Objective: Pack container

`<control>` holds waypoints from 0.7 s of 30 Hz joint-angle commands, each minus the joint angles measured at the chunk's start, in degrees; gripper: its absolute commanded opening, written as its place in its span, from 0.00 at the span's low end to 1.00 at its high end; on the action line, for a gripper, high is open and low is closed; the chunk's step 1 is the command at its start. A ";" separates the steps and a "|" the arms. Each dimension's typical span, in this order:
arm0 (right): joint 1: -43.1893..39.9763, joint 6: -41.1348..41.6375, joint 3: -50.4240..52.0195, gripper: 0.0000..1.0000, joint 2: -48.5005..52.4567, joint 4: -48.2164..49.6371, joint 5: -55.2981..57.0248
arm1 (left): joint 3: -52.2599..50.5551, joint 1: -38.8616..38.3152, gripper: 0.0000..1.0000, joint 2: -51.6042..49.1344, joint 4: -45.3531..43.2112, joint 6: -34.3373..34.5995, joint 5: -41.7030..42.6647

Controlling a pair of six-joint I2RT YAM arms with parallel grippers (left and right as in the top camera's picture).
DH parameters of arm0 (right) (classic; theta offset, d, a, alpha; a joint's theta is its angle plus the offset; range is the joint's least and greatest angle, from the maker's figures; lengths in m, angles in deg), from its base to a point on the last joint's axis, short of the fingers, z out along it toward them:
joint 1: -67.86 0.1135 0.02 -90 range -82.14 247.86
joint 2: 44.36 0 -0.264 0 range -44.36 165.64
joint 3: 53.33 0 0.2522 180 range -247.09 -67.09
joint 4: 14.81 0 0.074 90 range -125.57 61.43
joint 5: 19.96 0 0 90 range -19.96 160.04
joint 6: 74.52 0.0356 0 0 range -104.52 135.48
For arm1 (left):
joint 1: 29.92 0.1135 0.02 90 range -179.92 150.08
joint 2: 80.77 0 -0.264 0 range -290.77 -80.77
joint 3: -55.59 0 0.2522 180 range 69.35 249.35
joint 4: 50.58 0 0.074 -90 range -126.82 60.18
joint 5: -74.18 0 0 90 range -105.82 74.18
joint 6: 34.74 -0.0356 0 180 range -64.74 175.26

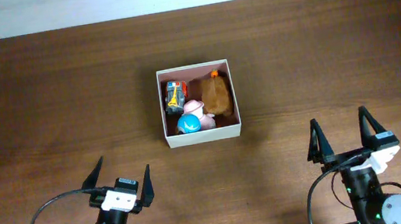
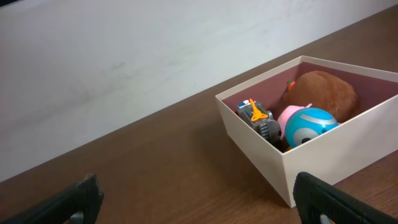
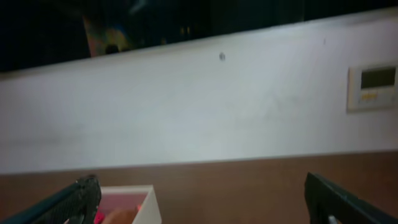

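The container [image 1: 202, 137], a square white-walled box with a pink-brown inside, sits at the table's middle. It holds a brown plush toy [image 1: 216, 94], a small toy vehicle [image 1: 174, 95], a pink toy [image 1: 193, 107] and a blue ball-like toy [image 1: 189, 124]. The left wrist view shows the container [image 2: 323, 152] and these toys at right. My left gripper [image 1: 121, 178] is open and empty near the front left. My right gripper [image 1: 341, 135] is open and empty near the front right. The right wrist view shows the container's corner [image 3: 152, 208] at lower left.
The brown wooden table [image 1: 42, 103] spreads around the container. A white wall [image 3: 199, 106] lies beyond the far edge, with a small wall panel [image 3: 372, 87] at right. Black cables [image 1: 43, 220] loop by the arm bases.
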 commanded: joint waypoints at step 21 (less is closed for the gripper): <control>-0.44 0.02 8.66 0.99 -0.59 1.64 1.51 | -0.17 0.00 1.00 0.55 0.35 -0.26 -0.59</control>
